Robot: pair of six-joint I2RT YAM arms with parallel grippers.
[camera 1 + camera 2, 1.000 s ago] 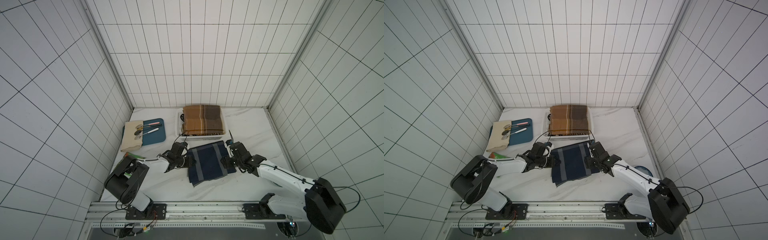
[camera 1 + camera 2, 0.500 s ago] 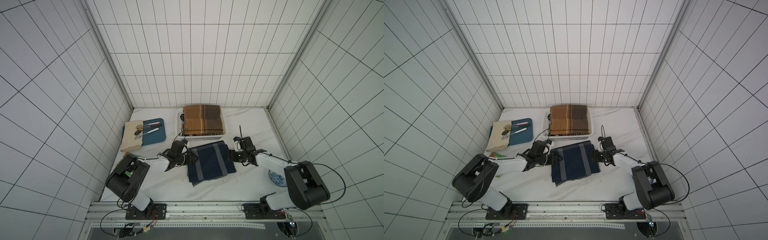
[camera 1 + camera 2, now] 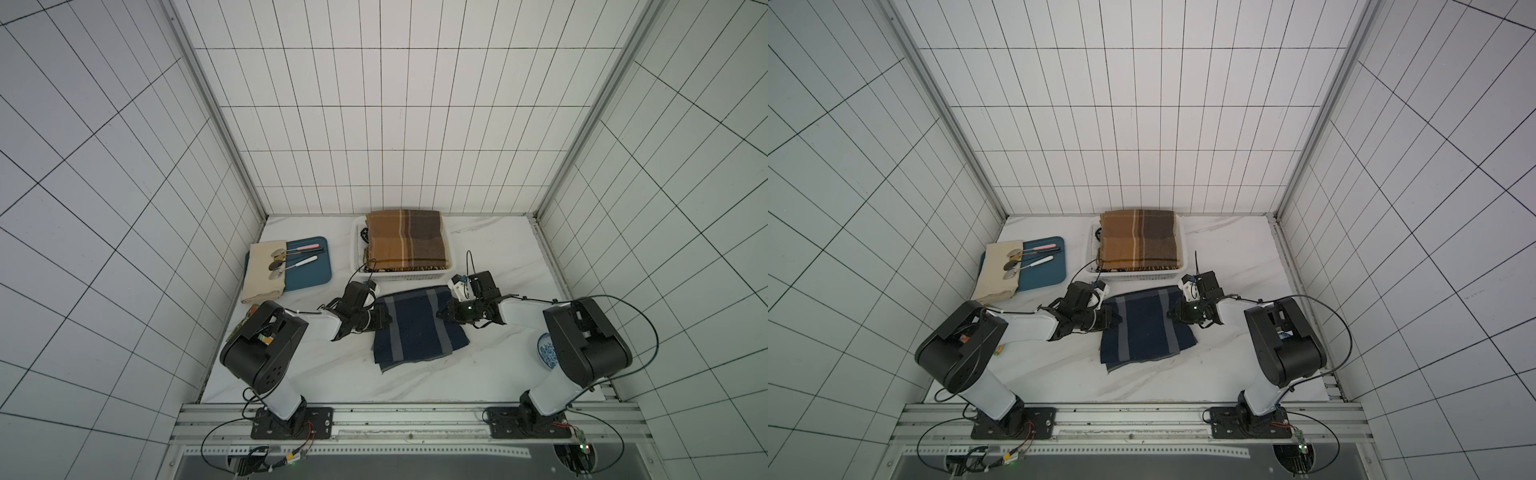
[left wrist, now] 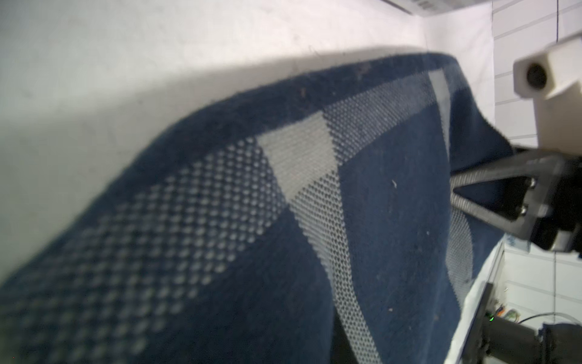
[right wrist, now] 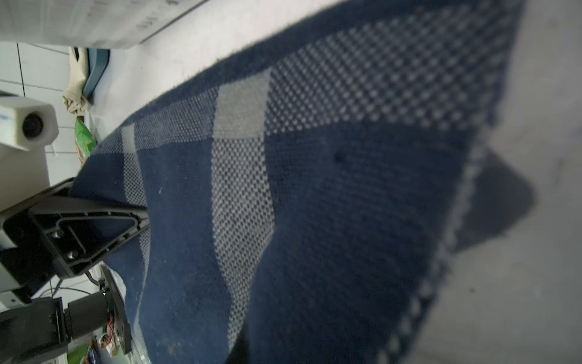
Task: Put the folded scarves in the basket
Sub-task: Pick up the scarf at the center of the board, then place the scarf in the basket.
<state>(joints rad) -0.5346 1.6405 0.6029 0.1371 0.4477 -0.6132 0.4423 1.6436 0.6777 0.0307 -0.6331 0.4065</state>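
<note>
Just in front of the white perforated plastic basket (image 3: 399, 277), holding a brown plaid cloth (image 3: 405, 241), the folded navy grey-striped scarf (image 3: 415, 332) lies on the marble tabletop (image 3: 478, 374), left gripper (image 3: 384, 320) and right gripper (image 3: 442, 314) each pinching a side edge, lift and drop-in yet to come.

Marble table (image 3: 490, 249): scarf (image 3: 415, 328), basket (image 3: 403, 276), tray (image 3: 311, 272), bowl (image 3: 542, 351)

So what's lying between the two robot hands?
The folded blue scarf, on the table, with the left hand at one side edge and the right hand at the opposite one. Both top views show it.
</note>
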